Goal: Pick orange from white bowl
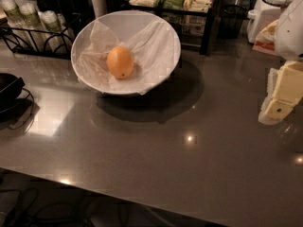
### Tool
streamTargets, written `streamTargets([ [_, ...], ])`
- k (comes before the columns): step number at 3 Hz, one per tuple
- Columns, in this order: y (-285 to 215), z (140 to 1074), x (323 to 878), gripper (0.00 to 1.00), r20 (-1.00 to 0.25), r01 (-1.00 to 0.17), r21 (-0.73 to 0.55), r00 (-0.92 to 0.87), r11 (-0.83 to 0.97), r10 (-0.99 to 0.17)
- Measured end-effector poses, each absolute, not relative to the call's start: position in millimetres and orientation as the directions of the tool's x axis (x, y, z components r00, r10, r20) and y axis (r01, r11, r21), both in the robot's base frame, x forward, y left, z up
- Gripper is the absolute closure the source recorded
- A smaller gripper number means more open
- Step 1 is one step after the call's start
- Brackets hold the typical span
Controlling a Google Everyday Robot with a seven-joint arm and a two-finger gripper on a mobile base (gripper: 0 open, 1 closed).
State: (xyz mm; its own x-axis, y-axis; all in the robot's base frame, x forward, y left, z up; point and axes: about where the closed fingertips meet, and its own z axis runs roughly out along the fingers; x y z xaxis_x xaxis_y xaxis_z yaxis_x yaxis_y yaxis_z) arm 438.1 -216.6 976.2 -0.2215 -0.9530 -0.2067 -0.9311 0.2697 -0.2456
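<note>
The orange lies in the white bowl, on crinkled white paper lining it. The bowl stands tilted toward the camera on the grey counter, at the upper middle. A small dark dimple shows near the orange's lower end. My gripper is at the right edge of the view, cream-coloured, hanging above the counter far to the right of the bowl and well apart from the orange. It holds nothing that I can see.
A dark black dish on a wire stand sits at the left edge. A wire rack with bottles stands at the back left. Shelves with packets and white appliances line the back. The counter's front edge runs along the bottom.
</note>
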Motion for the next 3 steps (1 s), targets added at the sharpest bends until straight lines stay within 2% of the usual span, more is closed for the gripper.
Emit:
streamTargets([
  [1, -216.5, 976.2, 438.2, 0.0, -0.207, -0.931, -0.246, -0.221, 0.27, -0.953],
  [2, -198.4, 977.7, 450.8, 0.0, -0.262, -0.926, -0.265, -0.2, 0.269, -0.944],
  [3, -160.3, 979.5, 473.4, 0.0, -0.313, -0.927, -0.298, -0.129, 0.226, -0.941],
])
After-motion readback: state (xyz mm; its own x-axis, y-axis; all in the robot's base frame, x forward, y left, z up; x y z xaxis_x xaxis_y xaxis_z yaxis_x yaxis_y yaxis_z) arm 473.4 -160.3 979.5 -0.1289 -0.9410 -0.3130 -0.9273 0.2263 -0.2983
